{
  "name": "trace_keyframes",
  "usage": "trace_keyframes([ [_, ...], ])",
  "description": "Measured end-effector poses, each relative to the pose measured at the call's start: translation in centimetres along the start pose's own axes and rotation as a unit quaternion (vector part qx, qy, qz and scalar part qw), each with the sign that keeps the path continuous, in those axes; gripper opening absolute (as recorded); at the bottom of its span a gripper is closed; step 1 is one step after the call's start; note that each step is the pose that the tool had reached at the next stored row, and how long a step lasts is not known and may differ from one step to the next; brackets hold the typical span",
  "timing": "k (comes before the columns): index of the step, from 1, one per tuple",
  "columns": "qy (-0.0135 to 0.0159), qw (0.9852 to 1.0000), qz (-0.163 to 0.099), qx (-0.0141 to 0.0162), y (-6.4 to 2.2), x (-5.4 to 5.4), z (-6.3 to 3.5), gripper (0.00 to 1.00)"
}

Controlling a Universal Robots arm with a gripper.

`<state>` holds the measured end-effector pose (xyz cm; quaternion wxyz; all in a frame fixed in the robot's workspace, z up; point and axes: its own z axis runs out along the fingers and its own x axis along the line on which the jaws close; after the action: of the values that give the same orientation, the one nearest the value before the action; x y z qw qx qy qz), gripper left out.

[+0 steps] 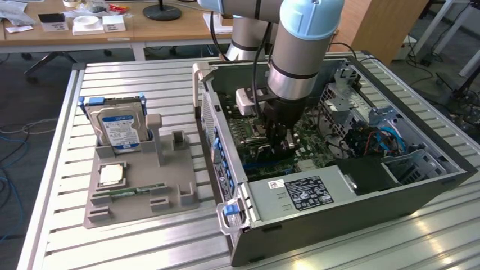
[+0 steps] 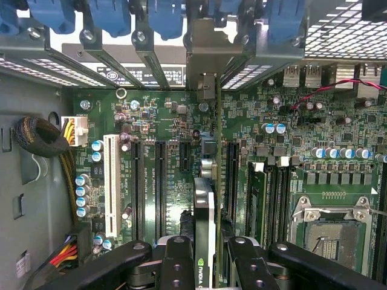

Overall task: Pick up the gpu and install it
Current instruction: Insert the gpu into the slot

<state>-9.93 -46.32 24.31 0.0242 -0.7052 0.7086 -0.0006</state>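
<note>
Inside the open computer case my gripper hangs low over the green motherboard. In the wrist view the gripper is shut on the gpu, which I see edge-on: a thin upright card with a green logo near the black fingers. The card runs toward the rear slot brackets and stands between two long black expansion slots. Whether its edge sits in a slot I cannot tell. In the exterior view the arm hides most of the card.
A grey parts holder on the slatted table at the exterior view's left carries a silver hard drive, a processor chip and a narrow memory stick. Around the card are a white slot, memory slots, an open processor socket and cable bundles.
</note>
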Motion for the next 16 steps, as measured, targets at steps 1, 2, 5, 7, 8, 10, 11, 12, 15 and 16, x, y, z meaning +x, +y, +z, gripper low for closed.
trace_keyframes([
  [1,-0.0006,1.0,0.0,0.0003,0.0,0.0,0.05,0.28],
  [2,-0.0003,1.0,0.0,0.0004,0.0,0.0,0.04,0.28],
  [5,0.0002,1.0,0.0,0.0001,-0.01,0.0,0.0,0.34],
  [7,0.0003,1.0,0.0,0.0001,-0.01,0.0,-0.2,0.34],
  [8,0.0002,1.0,0.0,0.0001,-0.02,0.0,-0.42,0.34],
  [10,0.0002,1.0,0.0,0.0001,-0.04,0.0,-0.89,0.34],
  [11,0.0002,1.0,0.0,0.0001,-0.04,0.0,-1.04,0.34],
  [12,0.0001,1.0,0.0,0.0002,-0.04,0.0,-1.03,0.34],
  [15,0.0002,1.0,0.0,0.0001,-0.05,-0.1,-1.05,0.34],
  [16,0.0002,1.0,0.0,0.0001,-0.06,-0.1,-1.05,0.34],
])
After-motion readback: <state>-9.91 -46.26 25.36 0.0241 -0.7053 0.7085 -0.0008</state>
